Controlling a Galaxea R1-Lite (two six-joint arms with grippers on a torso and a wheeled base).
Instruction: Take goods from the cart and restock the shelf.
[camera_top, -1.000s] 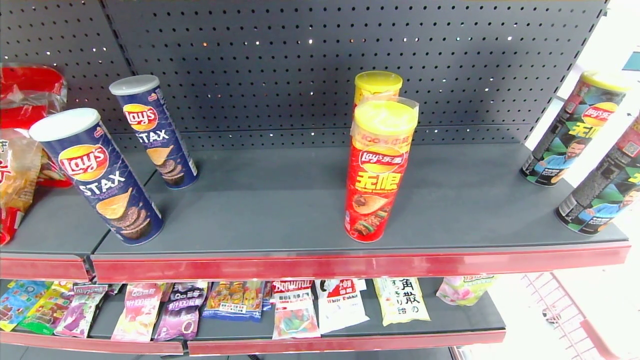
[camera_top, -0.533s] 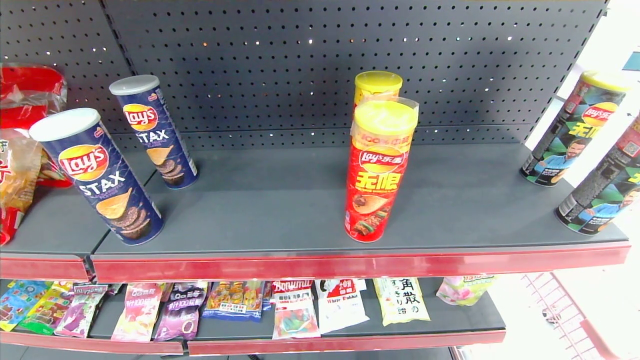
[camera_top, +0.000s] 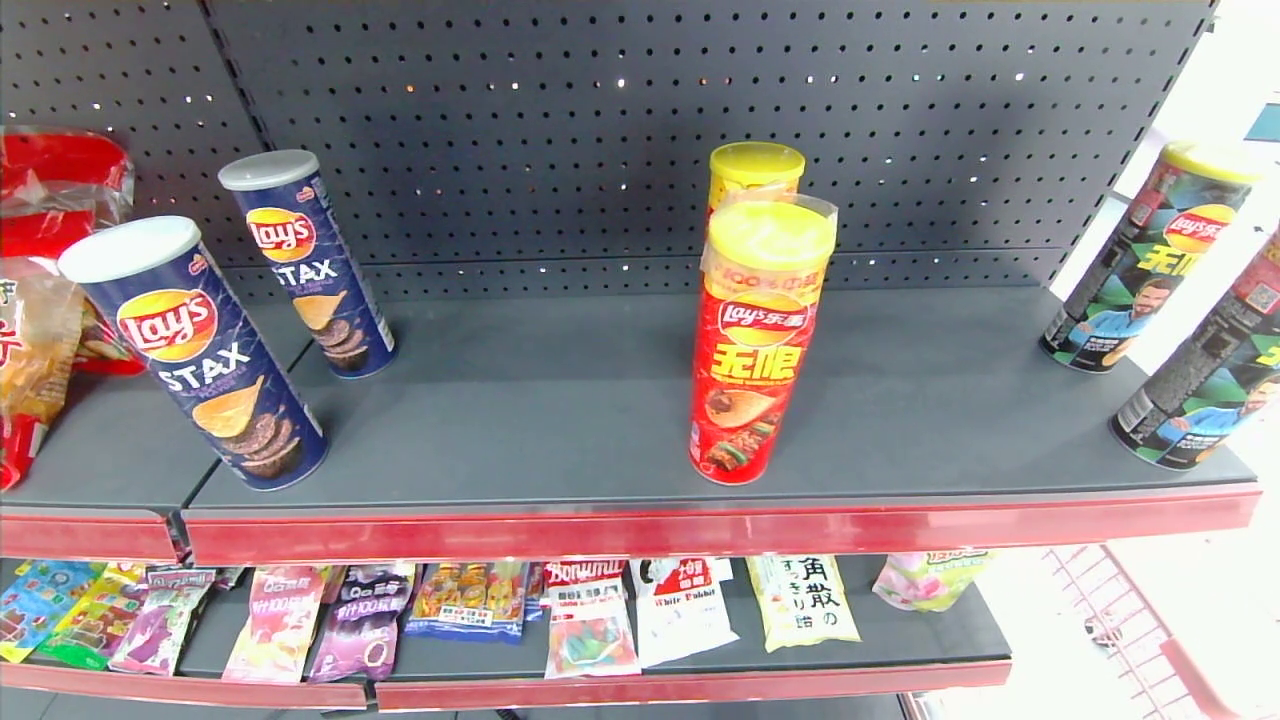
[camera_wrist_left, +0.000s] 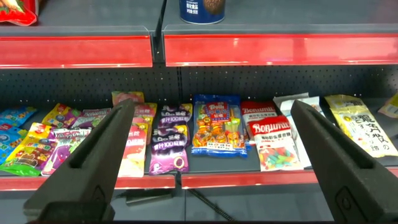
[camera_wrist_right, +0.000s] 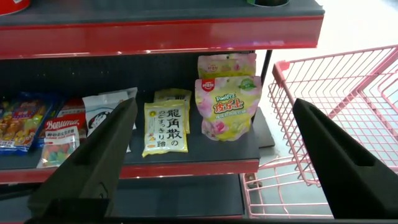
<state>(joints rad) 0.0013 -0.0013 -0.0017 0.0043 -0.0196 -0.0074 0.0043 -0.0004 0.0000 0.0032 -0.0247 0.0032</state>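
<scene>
2 blue cans, 2 red cans, 2 black cans, left end effector, right end effector spread

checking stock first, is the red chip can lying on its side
No, the red chip can stands upright near the front edge of the upper shelf.

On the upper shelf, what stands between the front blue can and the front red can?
Nothing: head view shows bare shelf between front blue can and front red can.
</scene>
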